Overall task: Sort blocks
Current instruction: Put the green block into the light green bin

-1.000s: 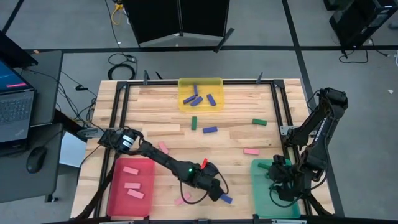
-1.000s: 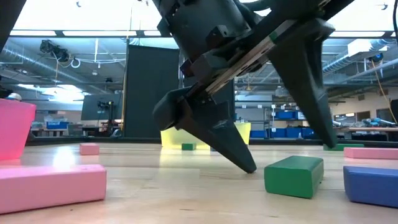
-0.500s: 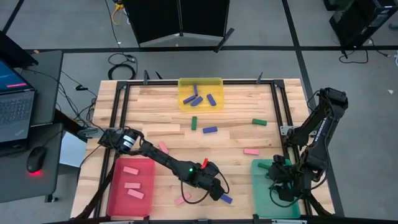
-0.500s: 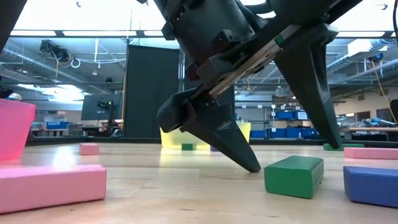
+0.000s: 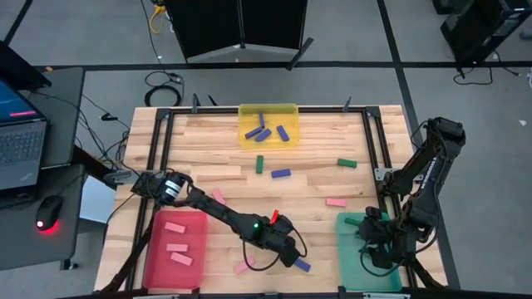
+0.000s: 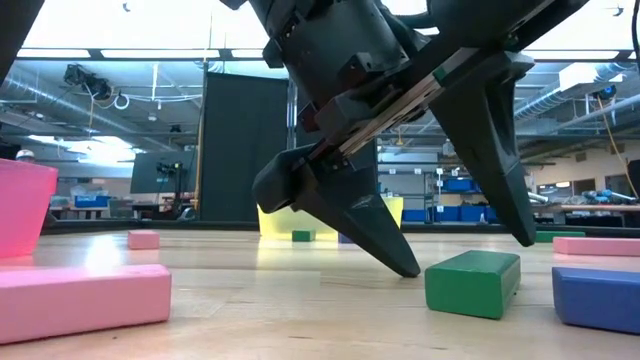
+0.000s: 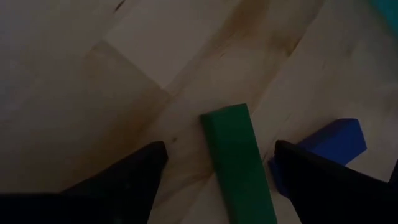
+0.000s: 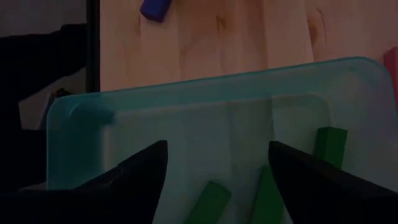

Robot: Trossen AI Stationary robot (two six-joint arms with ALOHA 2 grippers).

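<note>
We saw the left gripper (image 7: 214,171) spread wide astride a green block (image 7: 237,163) on the table's near edge, gripping nothing, a blue block (image 7: 329,140) just beside. Right gripper (image 8: 214,165) hung open over the teal tray (image 8: 186,118).

Wrist views dim; low view backlit, ceiling glare.

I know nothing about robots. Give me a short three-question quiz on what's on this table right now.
1. True or false: the left gripper has its fingers open on either side of a green block.
2. What colour blocks lie in the yellow tray? A pink, B blue, C green.
3. Fill in: the right gripper is above the ____ tray.

Key: 1 true; 2 B; 3 teal.
</note>
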